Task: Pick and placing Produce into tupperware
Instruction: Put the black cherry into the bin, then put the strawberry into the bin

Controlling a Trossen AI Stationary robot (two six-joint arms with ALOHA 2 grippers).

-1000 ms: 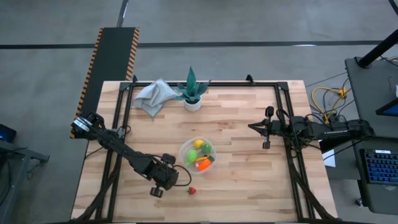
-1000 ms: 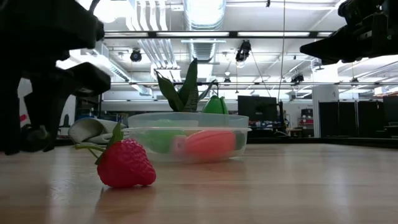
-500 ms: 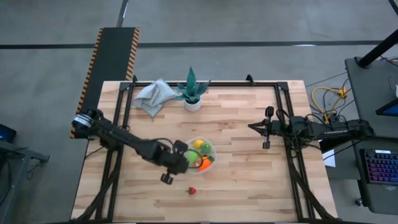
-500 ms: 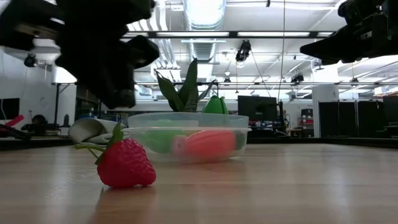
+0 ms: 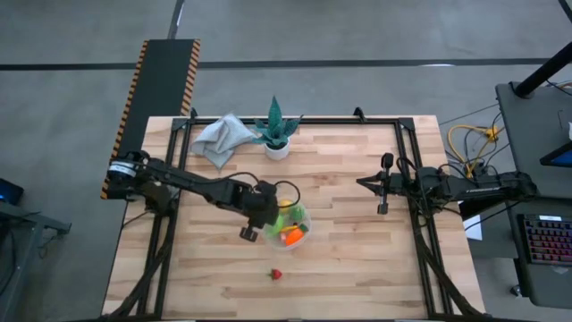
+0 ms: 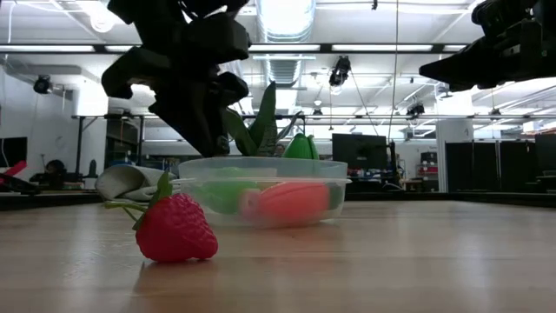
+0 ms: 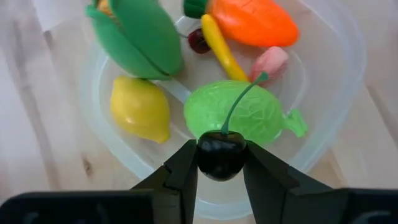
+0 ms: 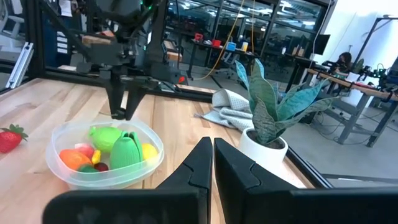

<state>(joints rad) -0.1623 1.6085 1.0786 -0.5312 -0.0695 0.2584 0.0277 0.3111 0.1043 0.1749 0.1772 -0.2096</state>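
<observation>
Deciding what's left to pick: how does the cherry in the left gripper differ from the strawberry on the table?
The cherry is dark, smooth and round with a thin green stem; the strawberry is red and conical with leaves. The cherry is clamped in the left gripper above the tupperware; the strawberry lies loose on the wood outside it. Both are small toy produce.

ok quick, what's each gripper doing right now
left gripper: shut on a dark cherry, over the tub
right gripper: shut, holding nothing

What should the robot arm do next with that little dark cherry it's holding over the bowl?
Probably open its fingers. The left gripper holds the cherry above the tupperware, so letting go should drop it in with the lemon and carrot.
</observation>
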